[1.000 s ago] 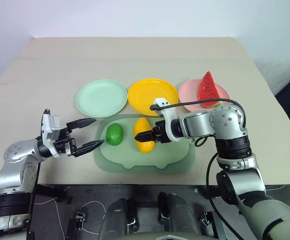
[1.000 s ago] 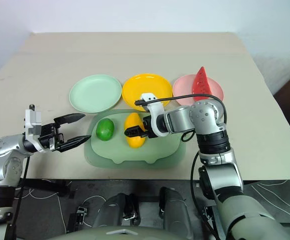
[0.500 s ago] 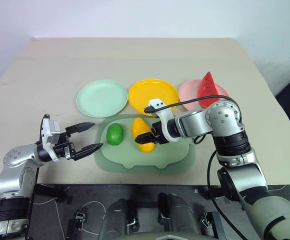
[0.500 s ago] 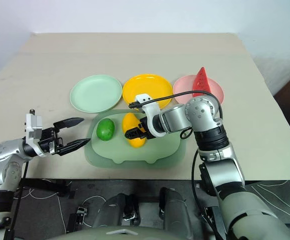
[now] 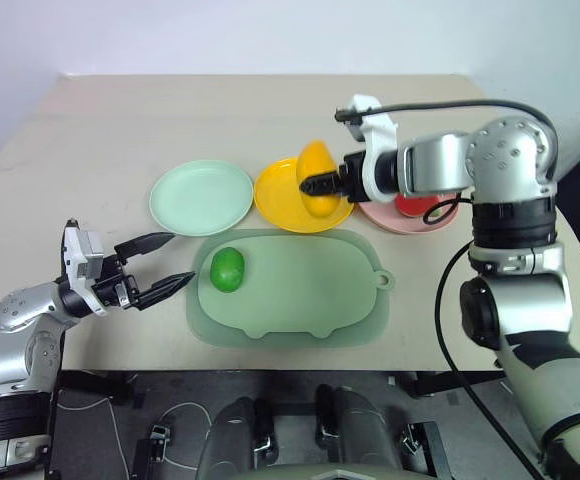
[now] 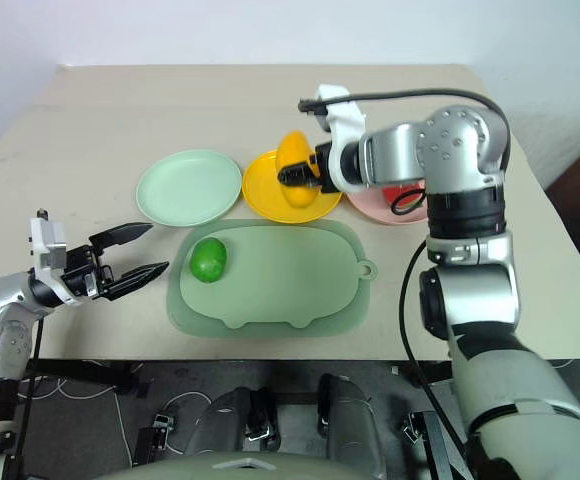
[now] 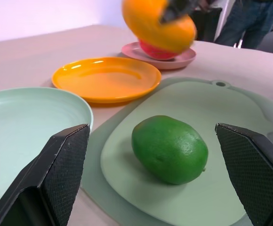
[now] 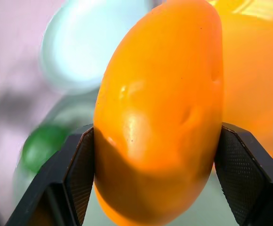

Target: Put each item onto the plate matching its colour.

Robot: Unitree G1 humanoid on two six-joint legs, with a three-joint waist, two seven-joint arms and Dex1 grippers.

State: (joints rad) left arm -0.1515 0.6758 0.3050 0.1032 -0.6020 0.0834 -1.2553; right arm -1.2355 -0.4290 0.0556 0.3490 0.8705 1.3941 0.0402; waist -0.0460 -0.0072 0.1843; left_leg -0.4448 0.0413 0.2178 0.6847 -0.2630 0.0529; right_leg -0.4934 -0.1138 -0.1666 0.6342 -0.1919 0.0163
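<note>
mango (image 5: 317, 177) hangs above the yellow plate (image 5: 282, 197), clamped in the right gripper (image 5: 322, 184) jaws. lime (image 5: 227, 269) lies on the green mat (image 5: 310, 295) at 9 o'clock. left gripper (image 5: 162, 263) at the mat's 9 o'clock, jaws wide, empty. watermelon wedge (image 7: 156, 50) sits on the pink plate (image 5: 410, 219).

Three plates (image 5: 202, 195), three toy foods (image 5: 227, 269), one mat (image 5: 300, 300).
</note>
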